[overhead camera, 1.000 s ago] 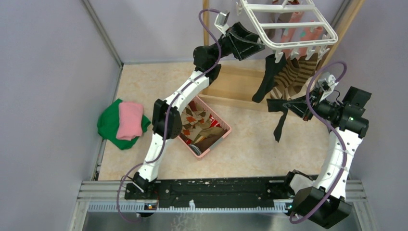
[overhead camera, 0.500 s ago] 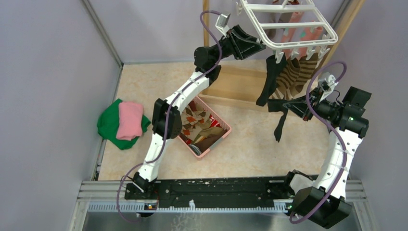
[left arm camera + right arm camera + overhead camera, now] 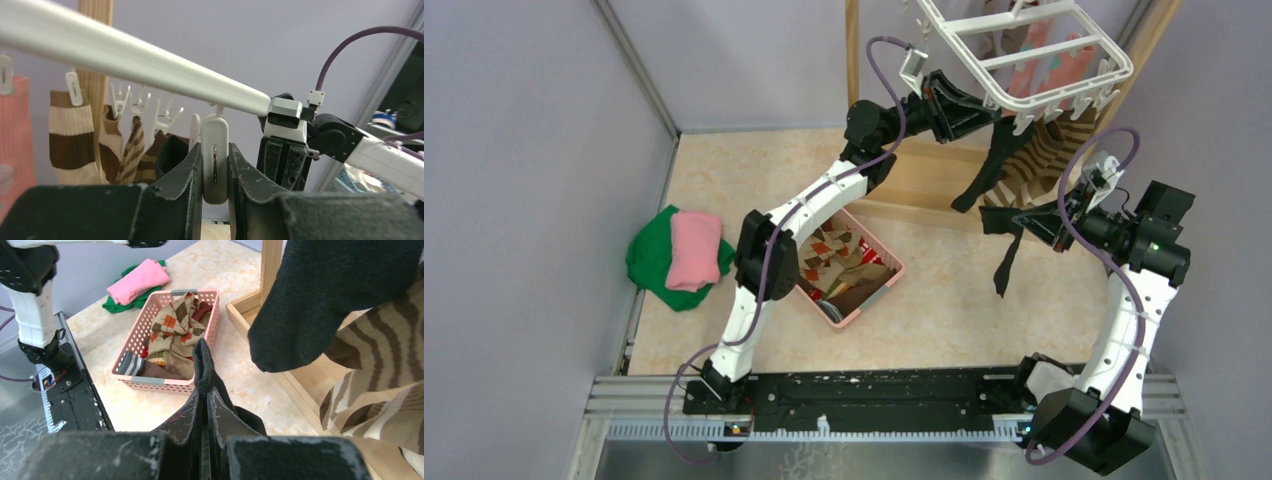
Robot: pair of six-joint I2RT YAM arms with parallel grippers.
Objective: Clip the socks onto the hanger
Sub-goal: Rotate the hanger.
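Under the hanger [image 3: 125,57] — left tool [image 3: 215,167] tight on one clip [image 3: 215,131]; right tool [image 3: 206,401] closed on one black sock [image 3: 202,362]

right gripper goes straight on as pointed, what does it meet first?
Not the pink basket: in its wrist view the right gripper, jaws shut on the held black sock, aims above it. The hanging black sock sits off-line, upper right. Depth unclear.

The beige marbled worktop [image 3: 944,320] carries a pink basket [image 3: 871,297] ahead of and below the right gripper, folded green cloth [image 3: 649,268] and pink cloth [image 3: 694,250] far to its left, and the wooden stand base [image 3: 914,175] just beneath the left gripper.
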